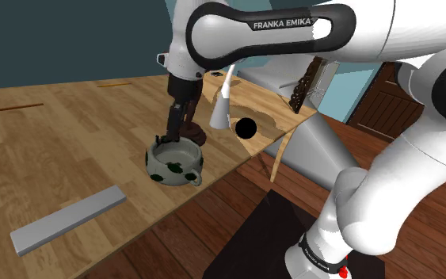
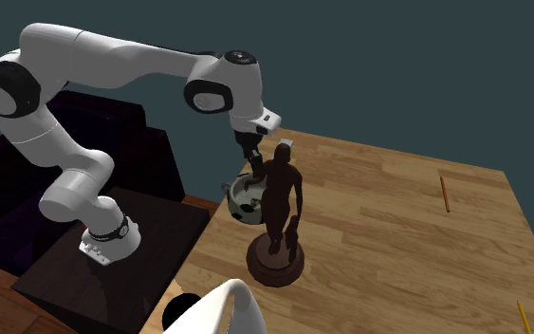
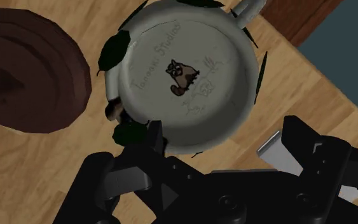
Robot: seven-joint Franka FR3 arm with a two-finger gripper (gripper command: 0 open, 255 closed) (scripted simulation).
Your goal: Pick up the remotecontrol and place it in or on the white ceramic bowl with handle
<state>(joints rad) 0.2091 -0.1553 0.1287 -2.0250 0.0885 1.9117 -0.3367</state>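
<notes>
Hovering above the handled bowl [image 1: 183, 165], gripper [image 1: 169, 136] jaws stand wide, empty. Grey remote [image 1: 69, 219] lies well apart on the table [image 1: 55, 143], evidently not yet grasped.

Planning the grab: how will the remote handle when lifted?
The remote looks like a thin, flat slab, so probably stiff and won't roll. Lying flush on the table, its low edges may be hard to pinch.
</notes>
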